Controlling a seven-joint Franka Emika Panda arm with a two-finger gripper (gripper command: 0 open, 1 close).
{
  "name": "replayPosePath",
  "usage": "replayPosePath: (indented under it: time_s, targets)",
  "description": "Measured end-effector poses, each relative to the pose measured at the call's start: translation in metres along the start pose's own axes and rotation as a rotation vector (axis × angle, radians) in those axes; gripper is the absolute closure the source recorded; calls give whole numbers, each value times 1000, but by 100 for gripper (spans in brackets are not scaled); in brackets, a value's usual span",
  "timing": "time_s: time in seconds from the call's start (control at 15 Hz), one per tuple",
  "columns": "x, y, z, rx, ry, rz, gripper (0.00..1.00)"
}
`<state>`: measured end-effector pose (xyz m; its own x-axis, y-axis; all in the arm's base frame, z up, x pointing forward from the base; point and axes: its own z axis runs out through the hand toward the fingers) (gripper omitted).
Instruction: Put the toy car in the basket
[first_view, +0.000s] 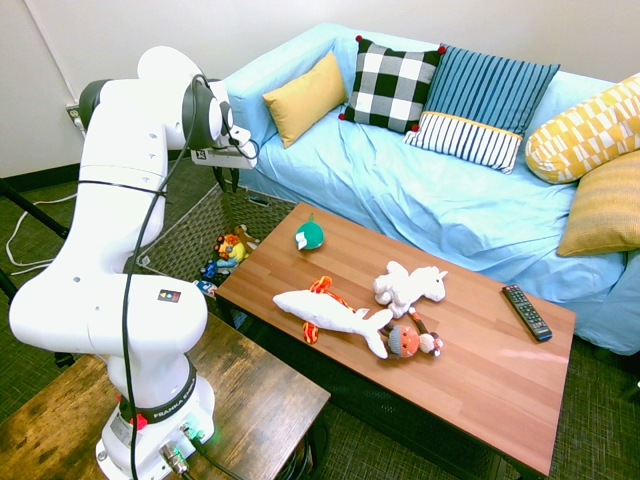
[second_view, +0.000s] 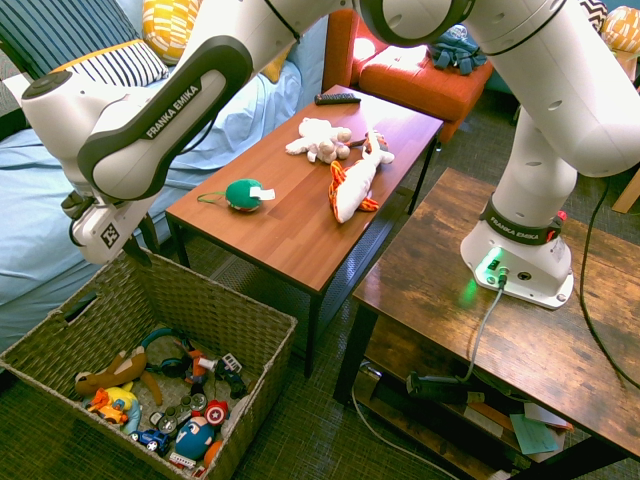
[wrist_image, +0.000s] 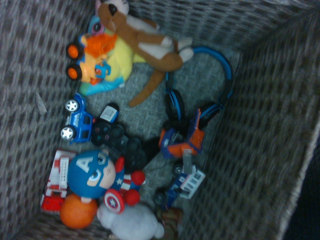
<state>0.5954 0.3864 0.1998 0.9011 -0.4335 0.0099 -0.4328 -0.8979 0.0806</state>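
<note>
Basket (wrist_image: 260, 125) interior, headphones (wrist_image: 227, 75) wrist-view clear

Grey-brown weave on the basket (second_view: 270, 335), black-and-white checks on the square cushion (first_view: 391, 84), light blue on the sofa (first_view: 340, 175), green and white on the round toy (first_view: 310, 236), reddish-brown grain on the tabletop (first_view: 470, 385).
</note>
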Motion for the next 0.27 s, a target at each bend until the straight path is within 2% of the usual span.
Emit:
replayPosePath:
  time_s: [0.27]
  targets:
    - [106,122,-51,77,18,176,0]
